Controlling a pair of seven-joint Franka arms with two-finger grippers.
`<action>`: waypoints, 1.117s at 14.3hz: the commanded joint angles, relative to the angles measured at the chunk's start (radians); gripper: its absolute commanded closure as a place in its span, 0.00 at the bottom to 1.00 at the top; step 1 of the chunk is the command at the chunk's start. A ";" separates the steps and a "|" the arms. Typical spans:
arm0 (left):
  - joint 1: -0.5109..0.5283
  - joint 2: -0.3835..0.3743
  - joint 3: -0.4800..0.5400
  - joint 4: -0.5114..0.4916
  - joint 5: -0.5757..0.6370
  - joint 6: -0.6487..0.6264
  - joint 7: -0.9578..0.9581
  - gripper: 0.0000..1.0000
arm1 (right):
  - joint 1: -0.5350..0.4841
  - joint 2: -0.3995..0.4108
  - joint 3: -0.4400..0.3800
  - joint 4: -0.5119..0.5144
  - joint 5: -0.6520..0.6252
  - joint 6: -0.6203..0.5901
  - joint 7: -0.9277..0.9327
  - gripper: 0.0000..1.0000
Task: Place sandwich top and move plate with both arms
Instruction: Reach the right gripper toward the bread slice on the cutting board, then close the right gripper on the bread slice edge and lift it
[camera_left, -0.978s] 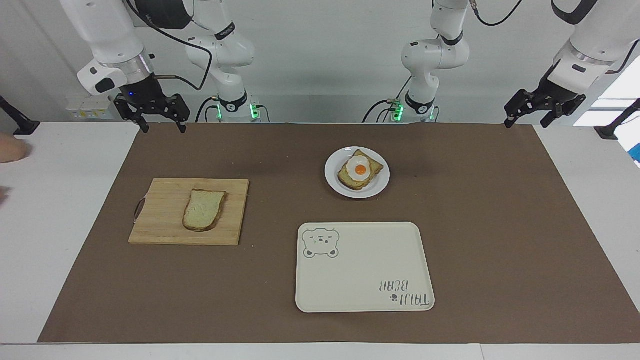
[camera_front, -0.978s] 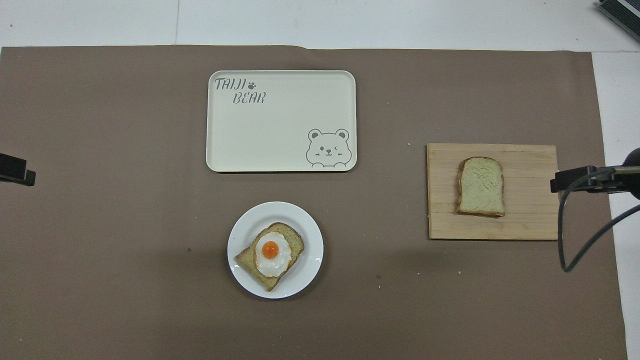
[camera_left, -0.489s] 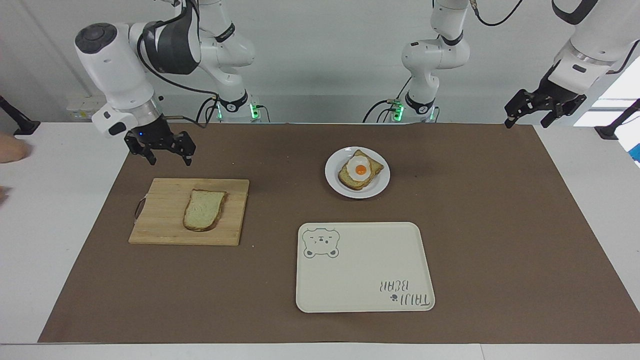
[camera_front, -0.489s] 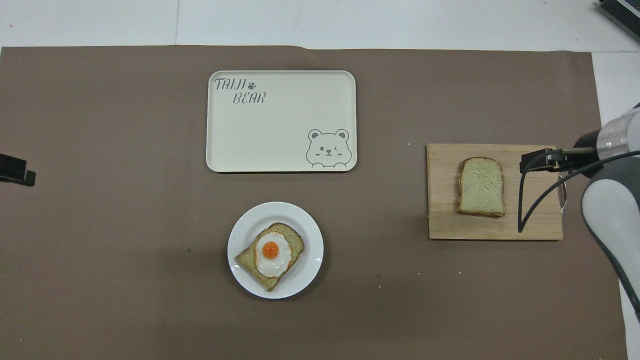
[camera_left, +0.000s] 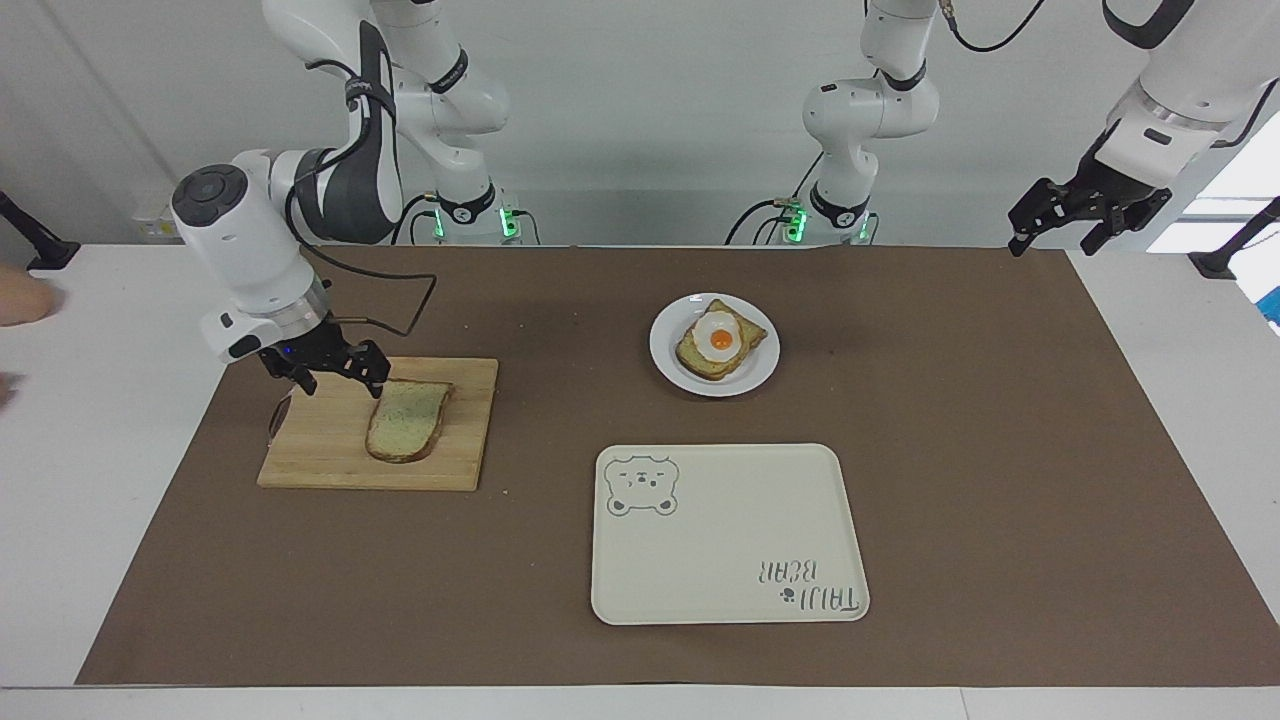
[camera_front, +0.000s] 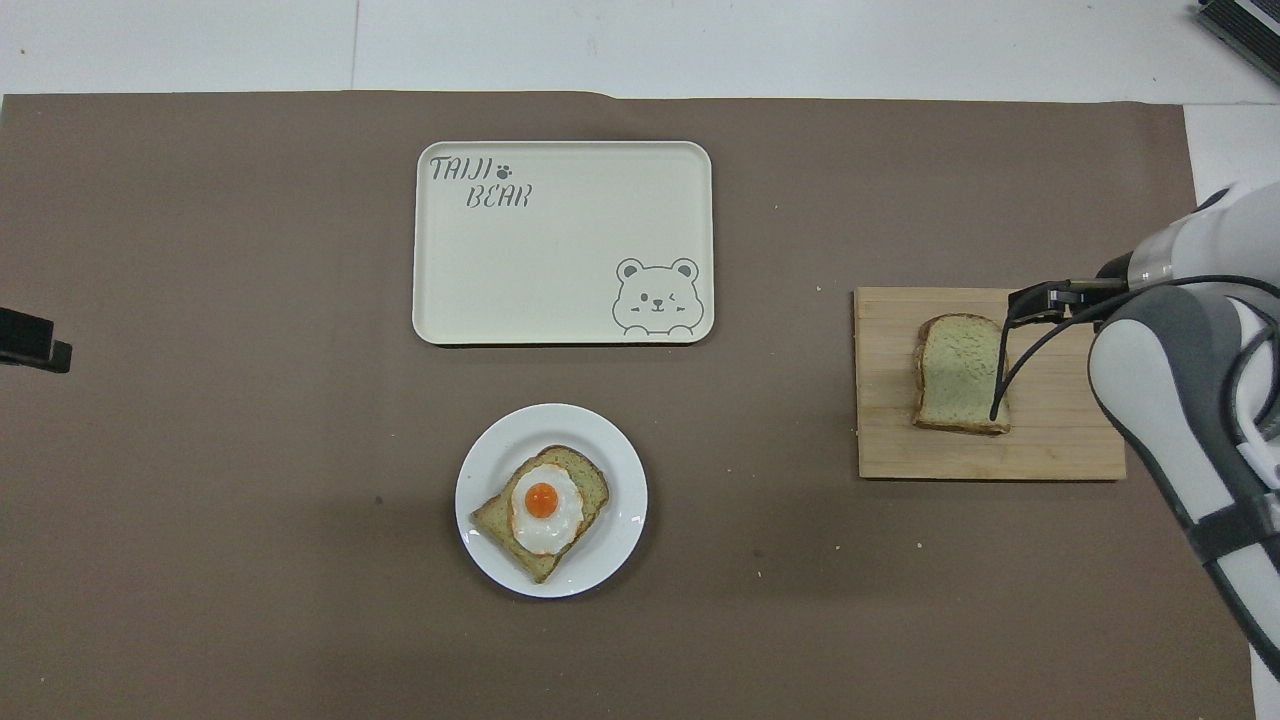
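**Right gripper well above the cutting board, bread slice untouched**

While the left gripper (camera_left: 1085, 215) waits with its jaws apart above the mat corner nearest the left arm's base, the right gripper (camera_left: 328, 366) hangs well above the wooden cutting board (camera_left: 320, 450), toward the board's side farthest from the robots. Its fingers are spread and empty, above the far end of the sandwich top (camera_left: 406, 419), not touching the bread.

The plate (camera_left: 668, 360) sits on the brown mat (camera_left: 1000, 450) near the robots' edge, about midway along it, and carries a toasted slice (camera_left: 700, 362) with a fried egg (camera_left: 719, 336) on it. The cutting board lies a little farther out, toward the right arm's end of the mat, with the sandwich top flat on its middle. The cream tray (camera_left: 720, 540) with the bear drawing lies farthest from the robots, close to the mat's outer edge, straight out from the plate.
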 joint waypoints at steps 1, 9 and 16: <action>0.012 -0.026 -0.008 -0.028 0.007 -0.002 -0.008 0.00 | -0.046 0.024 0.011 -0.071 0.006 0.093 -0.031 0.00; 0.012 -0.026 -0.008 -0.028 0.007 -0.003 -0.008 0.00 | -0.047 0.053 0.011 -0.187 0.042 0.195 -0.038 0.00; 0.012 -0.026 -0.008 -0.028 0.007 -0.002 -0.008 0.00 | -0.052 0.068 0.012 -0.191 0.057 0.196 -0.085 0.36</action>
